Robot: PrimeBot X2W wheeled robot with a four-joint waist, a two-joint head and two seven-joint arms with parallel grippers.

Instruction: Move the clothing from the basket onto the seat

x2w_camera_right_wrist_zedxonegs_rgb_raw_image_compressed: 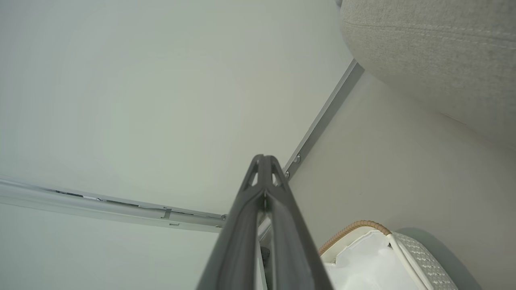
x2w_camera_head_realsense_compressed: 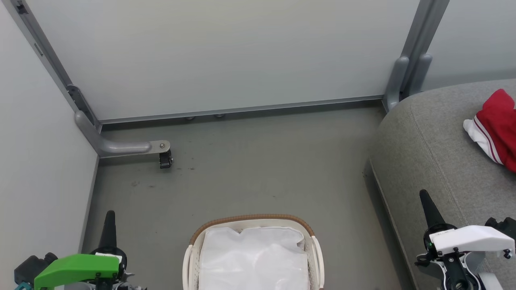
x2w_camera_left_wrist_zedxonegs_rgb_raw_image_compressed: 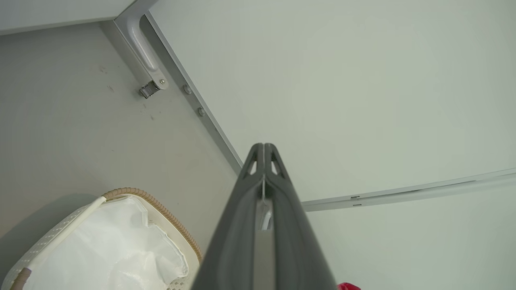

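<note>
We seem to be in a partitioned test cell dressed as a home corner. Plain pale panels in grey metal frames close the far side and the left, and one frame foot ends in a caster. On the bare grey floor we see a grey sofa seat at right and a laundry basket near us.

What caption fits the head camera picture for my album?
Red clothing on the grey seat, white-lined basket on the floor, left gripper and right gripper shut.
</note>
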